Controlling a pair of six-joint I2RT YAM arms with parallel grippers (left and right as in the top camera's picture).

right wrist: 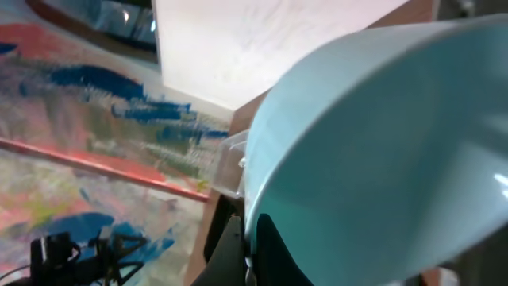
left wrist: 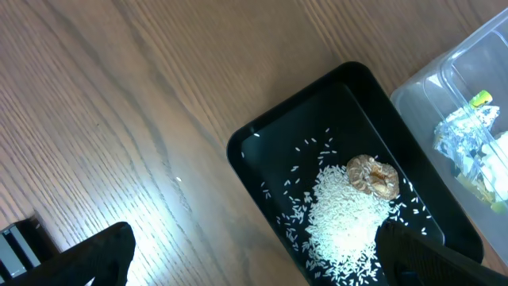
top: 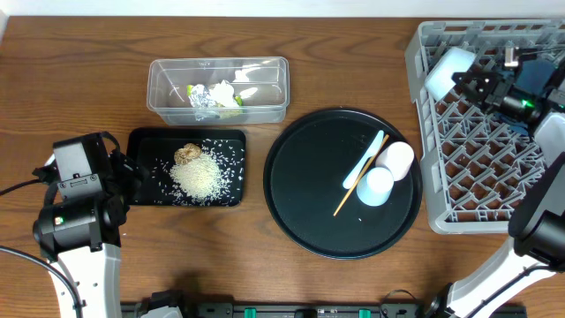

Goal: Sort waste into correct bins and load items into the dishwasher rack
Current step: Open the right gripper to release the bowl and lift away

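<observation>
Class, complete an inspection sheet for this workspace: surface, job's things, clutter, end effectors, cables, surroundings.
Surface: wooden table.
Job's things: foil wad and wrapper in clear tub; rice and brown lump in black tray; two cups, spoon, stick on round tray; bowl over rack; blue dish in rack.
Clutter: nothing seen.
End effectors: left end effector open beside black tray; right end effector shut on bowl.
Cables: black cable beside left arm.
Surroundings: white strip past table's far edge.

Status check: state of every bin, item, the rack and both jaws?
clear tub: holds foil wad, wrapper
black tray: holds rice, brown lump
round tray: carries spoon, stick, two cups
bowl: tilted, at rack corner
rack: blue dish visible
left gripper: jaws open, empty
right gripper: jaws shut on bowl rim
</observation>
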